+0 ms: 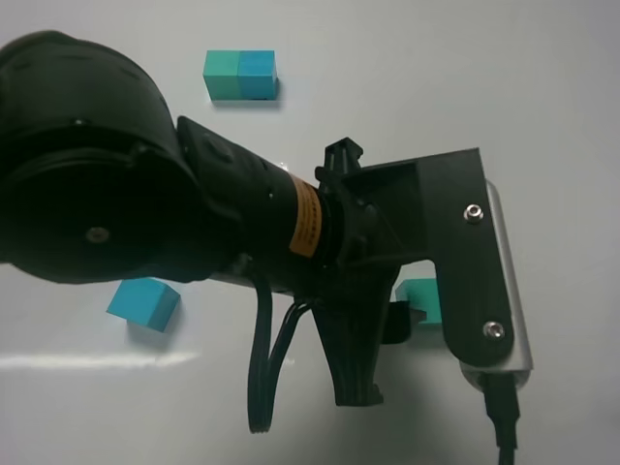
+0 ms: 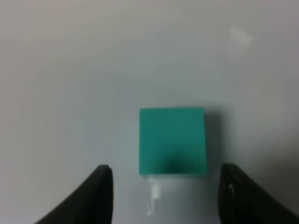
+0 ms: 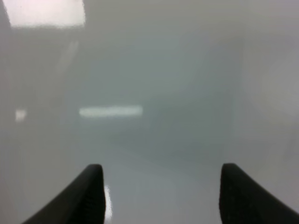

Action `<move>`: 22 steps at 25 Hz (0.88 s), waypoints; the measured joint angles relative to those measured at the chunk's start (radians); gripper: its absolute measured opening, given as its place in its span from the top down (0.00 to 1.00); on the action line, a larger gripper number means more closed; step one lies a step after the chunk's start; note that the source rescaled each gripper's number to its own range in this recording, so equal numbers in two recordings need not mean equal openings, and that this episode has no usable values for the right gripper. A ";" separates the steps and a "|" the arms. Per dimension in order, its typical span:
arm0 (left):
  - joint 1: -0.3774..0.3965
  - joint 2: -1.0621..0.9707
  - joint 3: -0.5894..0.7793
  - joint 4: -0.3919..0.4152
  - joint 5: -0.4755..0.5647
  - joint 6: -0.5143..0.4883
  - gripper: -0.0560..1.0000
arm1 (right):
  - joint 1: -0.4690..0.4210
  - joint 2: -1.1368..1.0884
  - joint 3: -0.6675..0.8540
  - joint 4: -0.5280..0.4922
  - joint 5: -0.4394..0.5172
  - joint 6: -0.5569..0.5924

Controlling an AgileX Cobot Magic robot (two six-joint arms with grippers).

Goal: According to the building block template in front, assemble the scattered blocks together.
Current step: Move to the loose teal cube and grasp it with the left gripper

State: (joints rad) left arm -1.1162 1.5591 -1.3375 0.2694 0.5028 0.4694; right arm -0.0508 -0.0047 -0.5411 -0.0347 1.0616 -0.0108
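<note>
Left pincer [image 2: 166, 198], tips spread, poised at the green cube [image 2: 173, 140].
Probably light, rigid and slick; pinch its opposite flat sides. Blue cube [image 1: 145, 302] lies at eight o'clock, template [image 1: 240, 76] at twelve; right pincer [image 3: 161, 193] gapes, empty.

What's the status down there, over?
Left tool open, green cube just ahead. Right tool open, empty. Cyan cube apart, template alone. No obstruction seen.

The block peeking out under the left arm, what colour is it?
Teal-green; the block shows best in the left wrist view.
</note>
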 joint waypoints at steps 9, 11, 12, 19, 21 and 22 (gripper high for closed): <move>0.000 0.054 0.000 0.048 -0.029 0.027 0.81 | 0.000 0.000 0.000 0.000 0.000 0.000; 0.000 0.054 -0.002 0.047 -0.036 0.028 0.81 | 0.000 0.000 0.000 0.000 0.000 0.000; 0.000 0.054 -0.002 0.048 -0.037 0.028 0.81 | 0.000 0.000 0.000 0.000 0.000 0.000; -0.001 0.066 -0.003 0.077 -0.037 0.032 0.81 | 0.000 0.000 0.000 0.000 0.000 0.000; -0.001 0.068 -0.003 0.077 -0.038 0.032 0.81 | 0.000 0.000 0.000 0.000 0.000 0.000; -0.001 0.068 -0.003 0.077 -0.038 0.032 0.81 | 0.000 0.000 0.000 0.000 0.000 0.000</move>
State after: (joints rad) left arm -1.1168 1.6275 -1.3405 0.3464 0.4648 0.5012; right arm -0.0508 -0.0047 -0.5411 -0.0347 1.0616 -0.0108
